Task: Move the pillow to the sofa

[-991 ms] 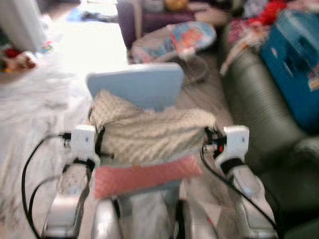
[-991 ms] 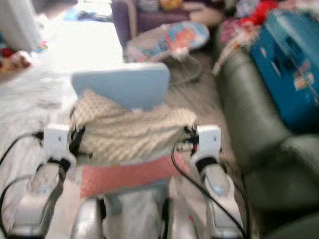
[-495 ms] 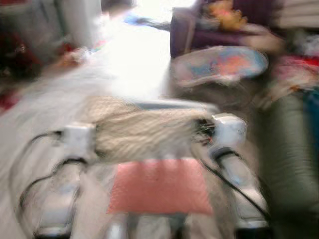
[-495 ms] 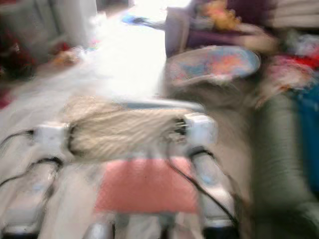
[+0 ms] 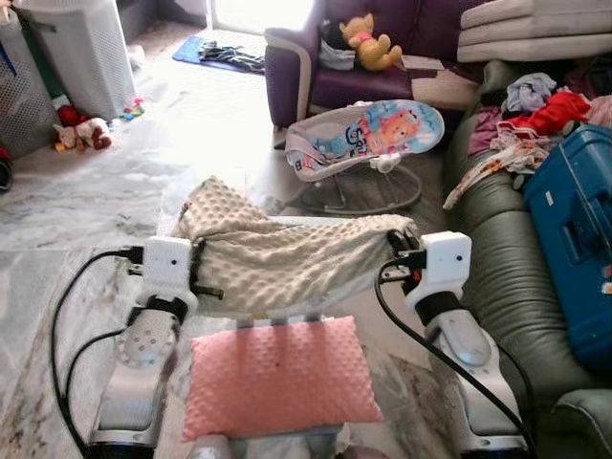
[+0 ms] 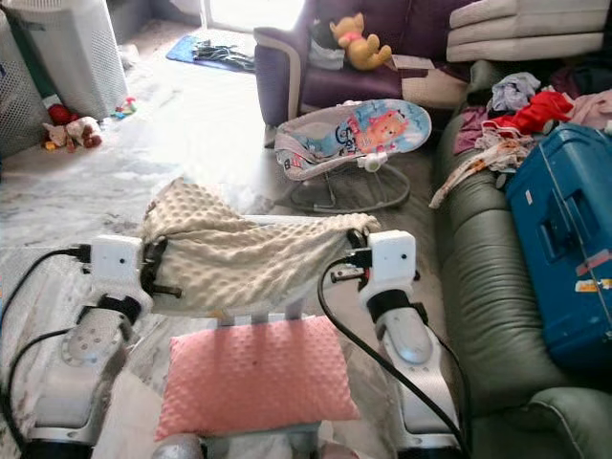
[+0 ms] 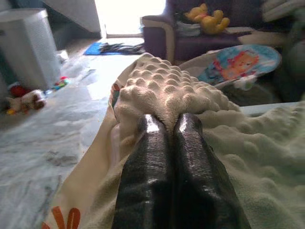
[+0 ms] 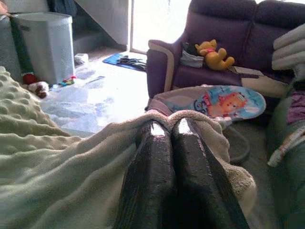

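Carrying the pillow, a cream bobbled cushion, I have it slung between my two arms in front of my chest, above a pink cushion that lies lower, close against my body. My left gripper has its jaws together, pinched on the pillow's raised left corner; my right gripper likewise has its jaws together, clamped on a fold at the pillow's right end. The middle sags a little between the grips.

The green sofa runs along my right, its near seat bare, while further back it holds a blue suitcase and heaped clothes. Ahead on the marble floor stands a baby bouncer, and beyond it a purple armchair with a yellow teddy.

To do this well, I judge I should turn right, keep both grips firm and level so the pillow doesn't slip, and aim for the bare seat short of the suitcase before releasing.
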Controlling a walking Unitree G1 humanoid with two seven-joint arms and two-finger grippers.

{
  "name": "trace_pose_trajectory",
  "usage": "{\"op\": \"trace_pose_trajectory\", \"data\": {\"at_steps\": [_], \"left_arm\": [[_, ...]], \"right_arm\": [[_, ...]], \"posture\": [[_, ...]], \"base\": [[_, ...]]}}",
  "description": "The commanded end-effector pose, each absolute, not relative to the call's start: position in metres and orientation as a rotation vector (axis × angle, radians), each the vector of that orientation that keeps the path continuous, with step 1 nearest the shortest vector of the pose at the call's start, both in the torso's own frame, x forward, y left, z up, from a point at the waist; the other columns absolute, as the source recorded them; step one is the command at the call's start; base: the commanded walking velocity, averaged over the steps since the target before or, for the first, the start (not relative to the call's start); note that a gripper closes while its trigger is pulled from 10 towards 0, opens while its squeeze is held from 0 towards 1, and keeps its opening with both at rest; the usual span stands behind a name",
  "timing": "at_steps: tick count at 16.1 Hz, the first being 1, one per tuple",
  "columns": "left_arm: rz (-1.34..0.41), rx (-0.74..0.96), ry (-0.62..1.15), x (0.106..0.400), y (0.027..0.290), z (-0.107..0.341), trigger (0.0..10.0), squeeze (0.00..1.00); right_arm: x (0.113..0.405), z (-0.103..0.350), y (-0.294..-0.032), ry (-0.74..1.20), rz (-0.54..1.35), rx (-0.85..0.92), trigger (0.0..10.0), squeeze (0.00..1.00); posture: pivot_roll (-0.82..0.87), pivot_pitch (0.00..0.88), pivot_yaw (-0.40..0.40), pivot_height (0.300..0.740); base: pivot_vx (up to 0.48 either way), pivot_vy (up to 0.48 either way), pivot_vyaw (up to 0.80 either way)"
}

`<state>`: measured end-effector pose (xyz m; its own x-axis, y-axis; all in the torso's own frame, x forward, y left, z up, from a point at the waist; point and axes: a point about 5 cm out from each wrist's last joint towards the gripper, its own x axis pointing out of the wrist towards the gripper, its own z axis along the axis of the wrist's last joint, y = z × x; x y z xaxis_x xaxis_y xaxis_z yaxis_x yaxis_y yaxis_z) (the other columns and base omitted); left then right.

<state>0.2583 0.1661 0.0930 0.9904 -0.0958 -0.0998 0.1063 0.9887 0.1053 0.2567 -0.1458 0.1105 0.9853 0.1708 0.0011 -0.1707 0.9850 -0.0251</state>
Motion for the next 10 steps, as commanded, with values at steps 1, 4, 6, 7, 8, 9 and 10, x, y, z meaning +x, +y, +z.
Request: {"op": "trace_pose_trajectory", "data": {"at_steps": [1, 4, 6, 7, 8, 9, 10], "left_arm": [[-0.127, 0.107, 0.090, 0.2587, 0.1618, 0.0941, 10.0, 0.00], [-0.136, 0.099, 0.093, 0.2619, 0.1599, 0.0954, 10.0, 0.00], [-0.144, 0.091, 0.100, 0.2604, 0.1578, 0.0946, 10.0, 0.00], [-0.144, 0.089, 0.105, 0.2597, 0.1576, 0.0938, 10.0, 0.00], [-0.144, 0.086, 0.109, 0.2595, 0.1574, 0.0931, 10.0, 0.00], [-0.145, 0.084, 0.112, 0.2599, 0.1572, 0.0926, 10.0, 0.00], [-0.145, 0.085, 0.113, 0.2603, 0.1572, 0.0925, 10.0, 0.00]], "right_arm": [[0.2575, 0.1131, -0.1491, -0.014, 0.162, -0.016, 10.0, 0.00], [0.2609, 0.1117, -0.1484, -0.002, 0.159, -0.012, 10.0, 0.00], [0.2590, 0.1106, -0.1478, 0.004, 0.159, 0.000, 10.0, 0.00], [0.2579, 0.1100, -0.1473, 0.006, 0.159, 0.001, 10.0, 0.00], [0.2570, 0.1089, -0.1468, 0.011, 0.160, 0.000, 10.0, 0.00], [0.2572, 0.1086, -0.1469, 0.013, 0.159, -0.001, 10.0, 0.00], [0.2575, 0.1086, -0.1470, 0.013, 0.159, -0.002, 10.0, 0.00]], "posture": [[0.01, 0.000, -0.064, 0.740], [0.00, 0.000, -0.054, 0.740], [0.00, 0.000, -0.049, 0.740], [0.00, 0.000, -0.048, 0.740], [-0.01, 0.000, -0.048, 0.740], [-0.01, 0.000, -0.048, 0.740], [-0.01, 0.000, -0.048, 0.740]], "base": [[0.000, 0.000, 0.00], [0.000, 0.000, 0.00], [-0.122, 0.000, 0.00], [-0.259, 0.000, 0.00], [-0.277, 0.000, 0.00], [-0.285, 0.000, 0.00], [-0.285, 0.000, 0.00]]}}
